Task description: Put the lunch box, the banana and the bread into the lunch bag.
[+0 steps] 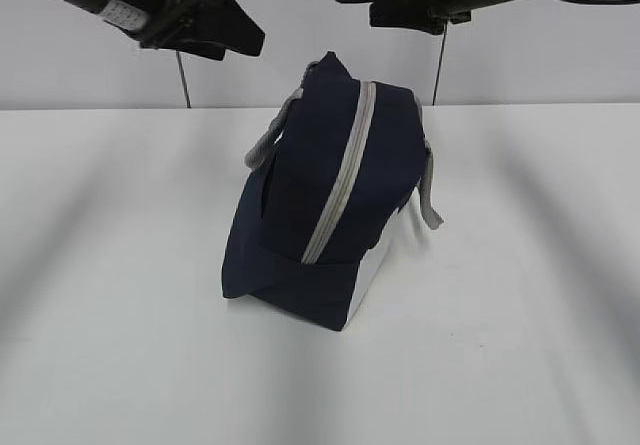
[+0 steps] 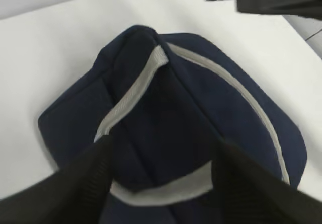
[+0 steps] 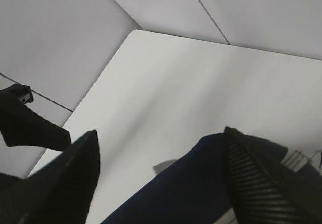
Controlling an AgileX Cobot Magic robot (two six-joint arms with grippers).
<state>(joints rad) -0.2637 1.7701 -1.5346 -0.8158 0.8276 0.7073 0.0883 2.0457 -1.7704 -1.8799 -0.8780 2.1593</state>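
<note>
Both grippers hang above the desk (image 1: 120, 265) with nothing between their fingers. The left gripper (image 2: 161, 183) is spread apart, and its two dark fingers frame the lunch bag (image 1: 320, 205) directly below, with a grey handle (image 2: 132, 103) running up toward 12 o'clock between them. The right gripper (image 3: 161, 183) is likewise released, with the bag's navy fabric showing between its fingers and bare desk stretching off toward 11 o'clock.

In the exterior view the bag stands mid-desk, both arms high at 10 and 1 o'clock from it. Its grey zipper (image 1: 340, 180) appears closed along the top. The lunch box, banana and bread are not visible in any view.

Judged risks: the bag is soft and tall, so a sideways nudge from either gripper could tip or slide it. Pinching a loose handle rather than the zipper pull would lift the bag instead of opening it.
</note>
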